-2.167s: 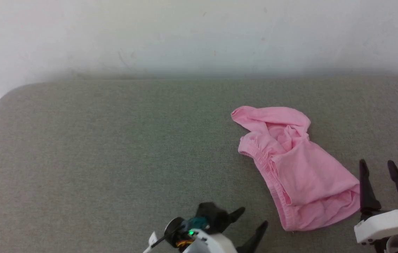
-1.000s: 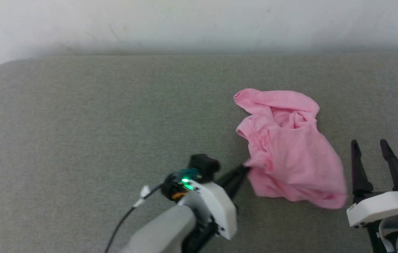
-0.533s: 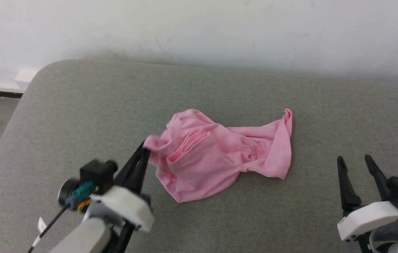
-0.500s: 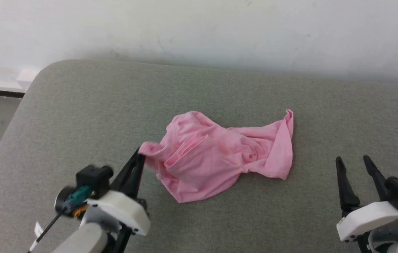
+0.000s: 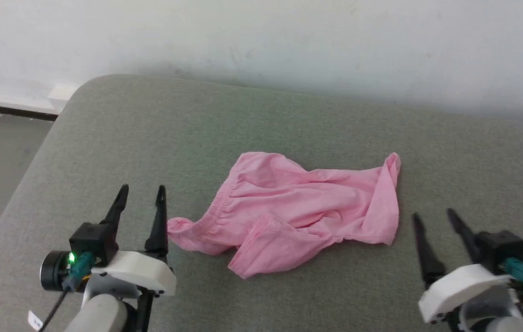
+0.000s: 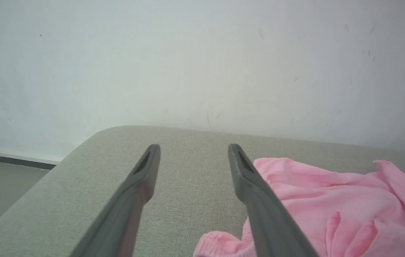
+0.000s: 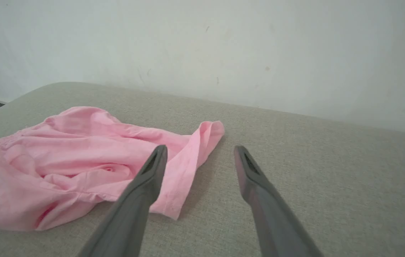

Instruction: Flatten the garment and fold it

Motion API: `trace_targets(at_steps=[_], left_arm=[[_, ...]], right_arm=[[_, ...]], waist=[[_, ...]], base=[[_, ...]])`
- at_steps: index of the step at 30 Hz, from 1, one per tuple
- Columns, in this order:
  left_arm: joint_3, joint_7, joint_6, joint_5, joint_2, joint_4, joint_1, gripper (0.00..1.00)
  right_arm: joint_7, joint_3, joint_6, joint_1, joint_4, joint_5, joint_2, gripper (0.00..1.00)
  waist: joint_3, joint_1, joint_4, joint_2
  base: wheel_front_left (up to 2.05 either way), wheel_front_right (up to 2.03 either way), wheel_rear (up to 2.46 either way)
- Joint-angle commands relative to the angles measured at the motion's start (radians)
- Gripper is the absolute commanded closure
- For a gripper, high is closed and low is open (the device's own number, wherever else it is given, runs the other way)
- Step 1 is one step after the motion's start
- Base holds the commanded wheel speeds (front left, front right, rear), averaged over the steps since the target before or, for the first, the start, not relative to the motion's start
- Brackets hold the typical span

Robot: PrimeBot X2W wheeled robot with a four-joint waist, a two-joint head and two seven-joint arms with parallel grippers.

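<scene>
left hand (image 5: 143, 188) released, garment (image 5: 298, 212) beside it

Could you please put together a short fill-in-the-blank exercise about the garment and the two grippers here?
The crumpled garment is ____ in colour.
The jaws of the left gripper stand ____.
The right gripper holds ____.
In the head view, the garment lies ____ the two grippers.
Missing words: pink; open; nothing; between.
</scene>
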Motion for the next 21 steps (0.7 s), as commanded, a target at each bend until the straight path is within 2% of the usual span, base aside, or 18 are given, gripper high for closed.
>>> trace_targets(at_steps=[1, 3, 7, 14, 19, 20, 21], left_arm=[[0.017, -0.004, -0.012, 0.056, -0.015, -0.026, 0.024, 0.0], [0.051, -0.004, -0.029, 0.129, -0.042, -0.074, 0.063, 0.0], [0.082, -0.004, -0.076, 0.222, -0.088, -0.11, 0.123, 0.0], [0.124, -0.004, -0.143, 0.291, -0.168, -0.084, 0.174, 0.0], [0.154, -0.004, -0.185, 0.326, -0.218, -0.062, 0.182, 0.0], [0.163, -0.004, -0.192, 0.331, -0.226, -0.057, 0.185, 0.0], [0.171, -0.004, -0.199, 0.336, -0.234, -0.049, 0.187, 0.0]], right_arm=[[0.017, 0.025, -0.001, 0.0, -0.007, -0.005, 0.0, 0.0], [0.072, 0.084, -0.001, -0.011, 0.001, -0.004, -0.021, 0.0], [0.193, 0.058, -0.001, -0.064, 0.059, -0.02, -0.022, 0.0], [0.365, -0.015, -0.001, -0.187, 0.26, -0.061, -0.011, 0.0], [0.403, -0.056, -0.001, -0.248, 0.382, -0.075, -0.003, 0.0], [0.408, -0.061, -0.001, -0.257, 0.405, -0.07, -0.001, 0.53], [0.411, -0.064, -0.001, -0.264, 0.425, -0.065, 0.0, 1.0]], waist=[[-0.004, 0.0, 0.021, 0.0], [-0.007, 0.0, 0.034, 0.0], [-0.008, 0.0, 0.066, 0.0], [-0.002, 0.0, 0.128, 0.0], [0.015, 0.0, 0.164, 0.0], [0.017, 0.0, 0.166, 0.0], [0.019, 0.0, 0.167, 0.0]], base=[[0.0, 0.0, 0.0], [0.0, 0.0, 0.0], [0.0, 0.0, 0.0], [0.0, 0.0, 0.0], [0.0, 0.0, 0.0], [0.0, 0.0, 0.0], [0.0, 0.0, 0.0]])
